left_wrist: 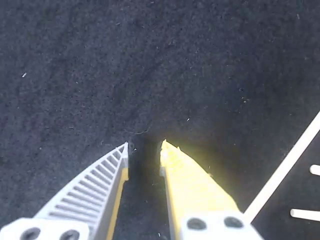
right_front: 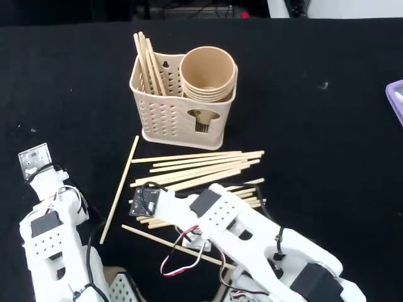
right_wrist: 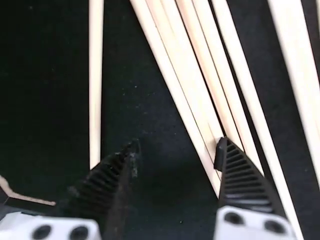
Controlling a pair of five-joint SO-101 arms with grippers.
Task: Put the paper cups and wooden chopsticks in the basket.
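Already the cups (right_front: 208,72) sit stacked in the basket (right_front: 179,119), in the compartment beside the one where a few chopsticks (right_front: 146,63) stand upright, so that part of the job looks done. What remains is the loose sticks. A pile (right_front: 201,165) lies on the desk (right_front: 315,157) just in front of the basket, a stray stick (right_front: 119,189) slants away from the basket's front corner, and a far stick (right_front: 145,234) lies beyond the pile from the basket, partly under an arm. The right end effector (right_wrist: 176,145) hangs over the pile with its jaws wide apart and empty, one fingertip (right_wrist: 222,150) touching a stick. The left end effector (left_wrist: 144,145) is parted only slightly and holds nothing; it is over bare cloth well apart from the basket, near the stray stick.
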